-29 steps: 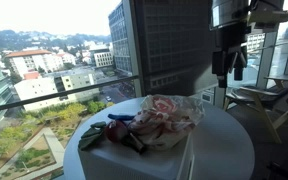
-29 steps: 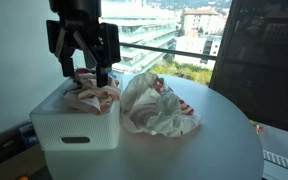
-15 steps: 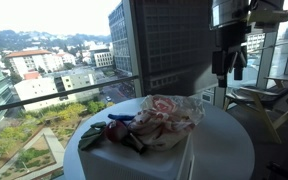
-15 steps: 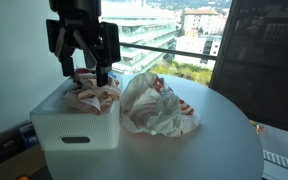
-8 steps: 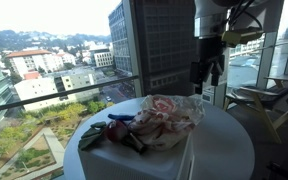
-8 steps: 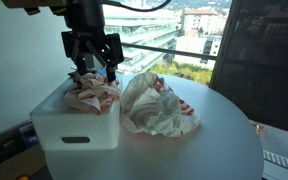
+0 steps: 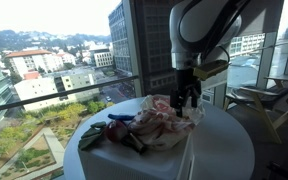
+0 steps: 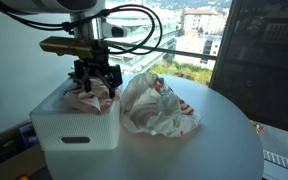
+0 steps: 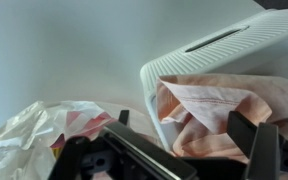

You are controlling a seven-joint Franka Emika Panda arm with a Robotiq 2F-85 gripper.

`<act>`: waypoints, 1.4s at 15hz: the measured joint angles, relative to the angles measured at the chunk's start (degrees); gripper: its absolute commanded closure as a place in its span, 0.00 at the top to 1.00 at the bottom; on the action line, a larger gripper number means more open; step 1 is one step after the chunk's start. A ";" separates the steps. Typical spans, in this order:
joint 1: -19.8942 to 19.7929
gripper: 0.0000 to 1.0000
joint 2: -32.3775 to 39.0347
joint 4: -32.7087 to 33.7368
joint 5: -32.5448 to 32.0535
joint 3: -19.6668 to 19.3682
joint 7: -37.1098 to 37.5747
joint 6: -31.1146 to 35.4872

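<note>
Windows: tall glass panes point(image 7: 44, 60) behind the table, with city buildings outside.
Table: a round white top point(image 8: 229, 140). It carries the basket and a loose plastic bag.
Arm: the white Panda arm point(image 7: 206, 25) reaches down from above. In an exterior view, black cables loop around its wrist.
Basket: a white ribbed plastic basket point(image 8: 72, 130) with a slot handle stands near the table's edge. It is filled with fabric and other items.
Crumpled bag: a white plastic bag with red patterning point(image 8: 159, 105) lies bunched on the table, just beside the basket and touching its wall.
Peach cloth: a rumpled peach-pink cloth point(image 9: 234, 100) lies in the basket, heaped to the rim at the side nearest the crumpled bag.
Gripper: the gripper point(image 8: 94, 84) hangs pointing down over the peach cloth, close above it. Whether the fingertips touch the fabric cannot be told.
Jaws: spread wide, with nothing between them. In the wrist view both black fingers point(image 9: 246, 140) frame the peach cloth and the basket rim.
</note>
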 measured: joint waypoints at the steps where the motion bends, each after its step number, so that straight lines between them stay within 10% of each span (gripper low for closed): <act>1: 0.73 1.00 1.50 0.89 0.10 0.26 -0.33 -0.11; 14: 4.63 1.00 15.24 11.73 -1.00 2.58 -8.52 0.42; 21: 4.66 0.37 18.22 13.38 -2.48 2.56 -13.09 0.12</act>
